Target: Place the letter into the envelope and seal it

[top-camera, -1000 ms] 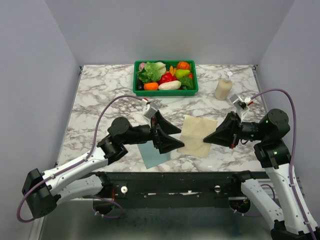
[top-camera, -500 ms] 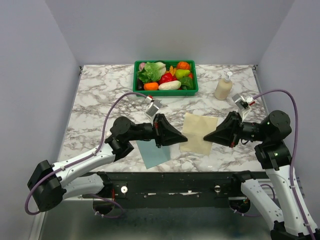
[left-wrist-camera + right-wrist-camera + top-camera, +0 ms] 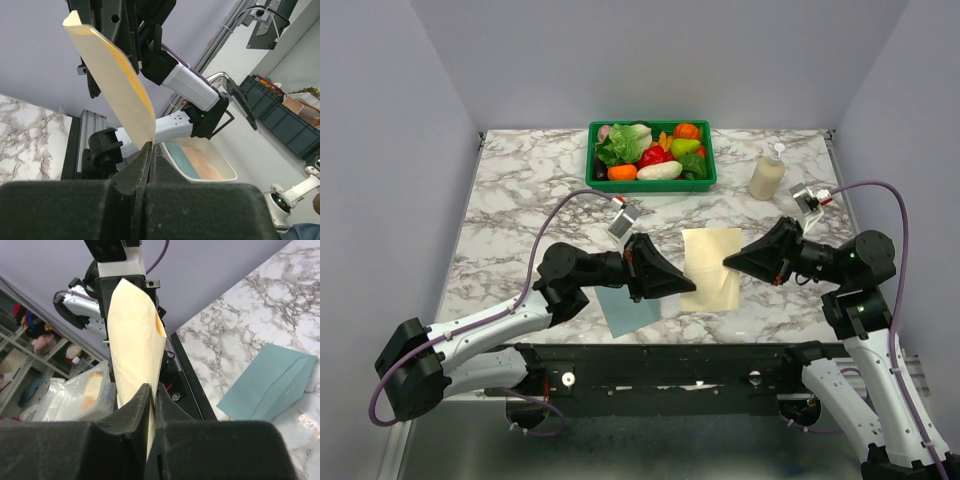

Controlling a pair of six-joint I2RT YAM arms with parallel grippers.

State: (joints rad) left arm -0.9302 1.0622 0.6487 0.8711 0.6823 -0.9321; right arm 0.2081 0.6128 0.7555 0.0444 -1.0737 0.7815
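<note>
The left gripper (image 3: 685,285) reaches in from the left with its fingers pressed tight together on the letter's (image 3: 712,268) left long edge. In its wrist view the cream sheet (image 3: 115,80) rises straight out of the closed tips and bows over.

Beneath that gripper the teal envelope (image 3: 625,310) lies flat on the marble table (image 3: 520,200), close to the near edge and a little skewed to it. From above, part of it is hidden by the gripper. It does not touch the letter.

From above, the letter's long axis runs from the near edge away towards the green basket (image 3: 595,170) of vegetables at the back, one short edge facing the arms and the other facing the basket. It is curved between the two grippers rather than flat.

The right gripper (image 3: 730,261) comes in from the right at the letter's right long edge, somewhat towards the far end. Its own view shows a narrow slit between the jaws with the sheet (image 3: 137,350) running into it. I cannot tell whether they grip the paper.

A soap bottle (image 3: 767,172) stands at the back right.
</note>
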